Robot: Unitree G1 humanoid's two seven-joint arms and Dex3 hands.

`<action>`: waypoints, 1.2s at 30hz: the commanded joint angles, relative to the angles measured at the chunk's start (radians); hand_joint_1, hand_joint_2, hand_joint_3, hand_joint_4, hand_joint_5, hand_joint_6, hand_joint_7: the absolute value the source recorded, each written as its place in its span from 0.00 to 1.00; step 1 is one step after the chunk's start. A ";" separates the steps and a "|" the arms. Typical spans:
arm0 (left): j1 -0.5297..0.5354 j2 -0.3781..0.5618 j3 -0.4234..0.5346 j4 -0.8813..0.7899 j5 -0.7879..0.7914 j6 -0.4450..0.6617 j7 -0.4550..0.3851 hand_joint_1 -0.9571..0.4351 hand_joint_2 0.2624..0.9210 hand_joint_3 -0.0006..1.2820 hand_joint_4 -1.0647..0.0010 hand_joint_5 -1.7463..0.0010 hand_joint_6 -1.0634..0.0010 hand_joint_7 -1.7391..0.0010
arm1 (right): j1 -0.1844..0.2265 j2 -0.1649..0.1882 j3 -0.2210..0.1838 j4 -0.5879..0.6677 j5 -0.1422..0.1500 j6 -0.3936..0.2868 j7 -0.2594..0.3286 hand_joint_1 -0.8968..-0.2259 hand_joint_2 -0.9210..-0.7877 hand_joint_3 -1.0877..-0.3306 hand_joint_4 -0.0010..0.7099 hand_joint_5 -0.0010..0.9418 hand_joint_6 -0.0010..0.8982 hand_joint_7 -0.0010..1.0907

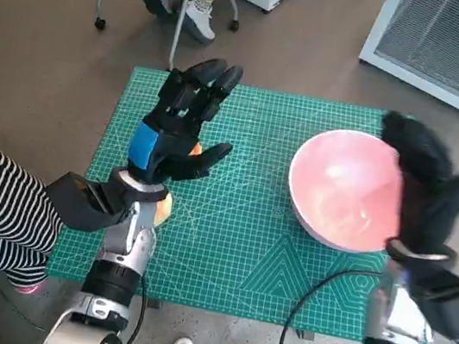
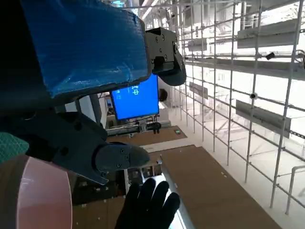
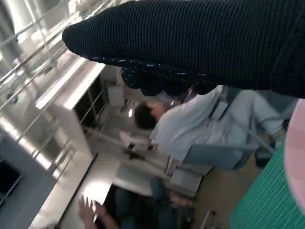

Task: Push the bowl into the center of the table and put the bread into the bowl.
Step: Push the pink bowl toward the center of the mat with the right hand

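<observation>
Pink bowl (image 1: 344, 190) sitting on the right part of the green cutting mat (image 1: 236, 243); both hands raised

Right hand (image 1: 423, 190) moving above the bowl's right rim, finger spread unclear. Left hand (image 1: 180, 125) hovering well left of the bowl, fingers splayed wide, holding nothing; an orange-yellow item (image 1: 165, 206), probably the bread, peeking out beneath it

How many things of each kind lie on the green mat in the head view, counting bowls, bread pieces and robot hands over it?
Bowls: 1, the pink bowl
Bread pieces: 1, the bread, mostly hidden under the left hand
Robot hands: 2, the left hand and the right hand
Total: 4
</observation>
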 commanded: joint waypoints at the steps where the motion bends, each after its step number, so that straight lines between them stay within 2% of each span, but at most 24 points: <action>1: 0.001 0.006 0.002 0.000 0.005 -0.005 -0.002 0.55 0.88 0.29 0.84 0.92 1.00 0.59 | -0.029 -0.035 -0.070 0.145 -0.016 -0.017 -0.088 0.36 0.00 0.40 0.16 0.00 0.05 0.34; 4: 0.001 0.008 0.003 0.003 0.005 -0.009 -0.004 0.56 0.88 0.29 0.84 0.92 1.00 0.58 | -0.053 -0.052 -0.097 0.232 -0.040 -0.027 -0.153 0.38 0.00 0.37 0.15 0.00 0.03 0.37; 8: -0.002 0.012 0.006 0.007 0.005 -0.014 -0.006 0.56 0.88 0.29 0.84 0.93 1.00 0.59 | -0.093 -0.083 -0.121 0.372 -0.057 -0.022 -0.229 0.40 0.00 0.32 0.12 0.00 0.01 0.37; 10: -0.004 0.013 0.007 0.010 0.005 -0.014 -0.007 0.57 0.88 0.29 0.84 0.93 1.00 0.59 | -0.106 -0.089 -0.125 0.406 -0.063 -0.027 -0.241 0.40 0.00 0.31 0.12 0.00 0.00 0.37; 17: -0.010 0.020 0.011 0.014 0.004 -0.017 -0.011 0.57 0.87 0.29 0.83 0.93 1.00 0.59 | -0.164 -0.120 -0.148 0.578 -0.042 0.043 -0.239 0.43 0.00 0.29 0.10 0.00 0.00 0.30; 28: -0.009 0.035 0.013 0.007 0.003 -0.012 -0.012 0.57 0.87 0.30 0.83 0.93 1.00 0.59 | -0.204 -0.106 -0.140 0.684 -0.059 0.137 -0.256 0.50 0.00 0.26 0.11 0.00 0.01 0.28; 36: -0.005 0.046 0.017 -0.004 -0.001 -0.007 -0.015 0.57 0.86 0.30 0.83 0.94 1.00 0.60 | -0.218 -0.074 -0.124 0.721 -0.069 0.202 -0.254 0.50 0.00 0.25 0.10 0.00 0.05 0.24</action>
